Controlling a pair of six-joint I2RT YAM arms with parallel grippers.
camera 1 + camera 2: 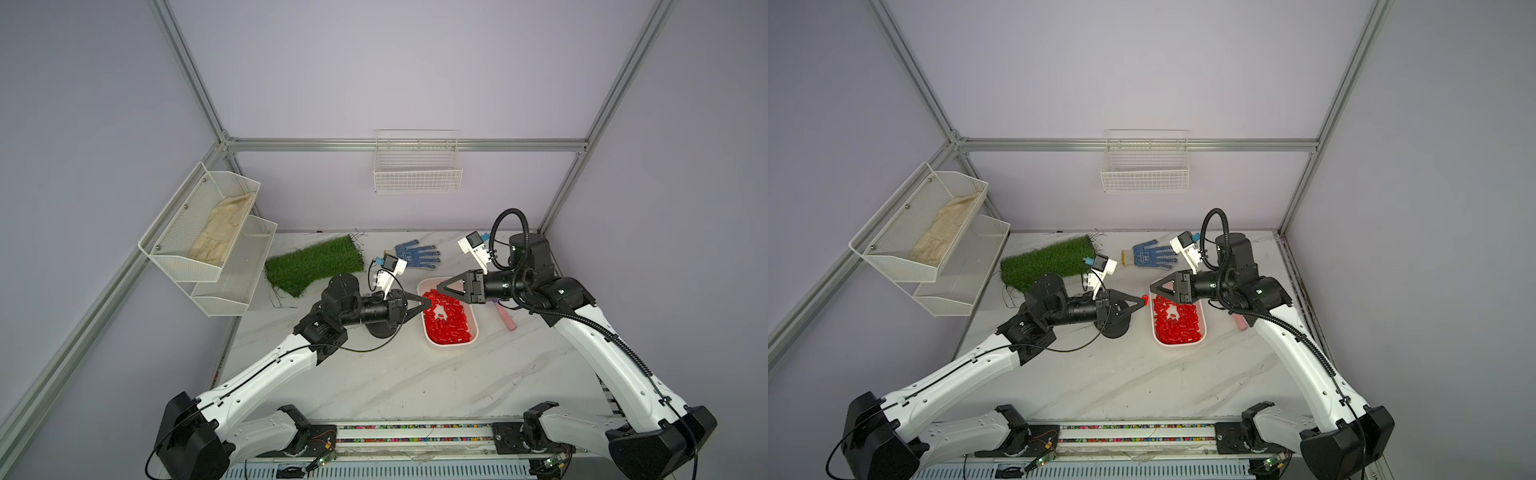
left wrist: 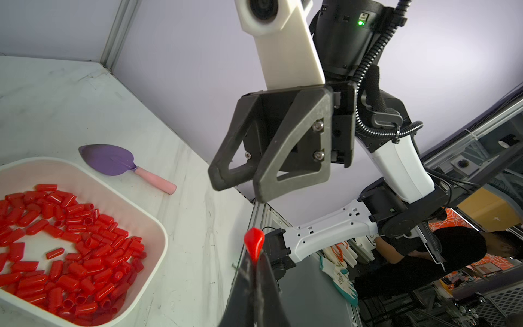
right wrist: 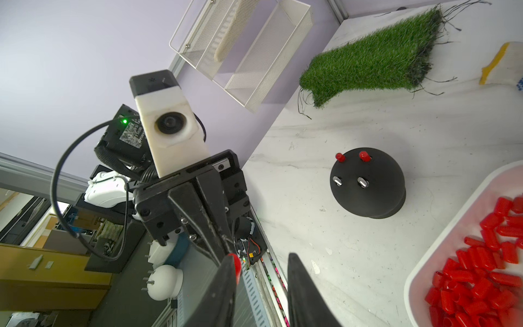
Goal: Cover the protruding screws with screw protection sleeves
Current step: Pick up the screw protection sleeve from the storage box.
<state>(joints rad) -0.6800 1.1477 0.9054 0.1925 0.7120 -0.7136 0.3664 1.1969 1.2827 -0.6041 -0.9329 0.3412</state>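
Note:
My left gripper (image 1: pixel 1142 301) is shut on one red sleeve (image 2: pixel 254 245), pinched flat at its end, and holds it beside the near-left edge of the white tray (image 1: pixel 453 345). Many red sleeves (image 2: pixel 85 254) fill that tray. Tip to tip with the left one, my right gripper (image 3: pixel 263 259) hangs open over the tray's far end with nothing between its fingers. The black dome base (image 3: pixel 368 198) stands on the table under my left arm. Two of its screws wear red sleeves (image 3: pixel 365 156). Two bare screws (image 3: pixel 362 182) stick up beside them.
A green grass mat (image 1: pixel 311 264) and a blue-dotted glove (image 1: pixel 415 254) lie at the back of the table. A purple scoop with a pink handle (image 2: pixel 110 160) lies right of the tray. Wire shelves (image 1: pixel 208 232) hang on the left wall, a wire basket (image 1: pixel 417 166) on the back wall.

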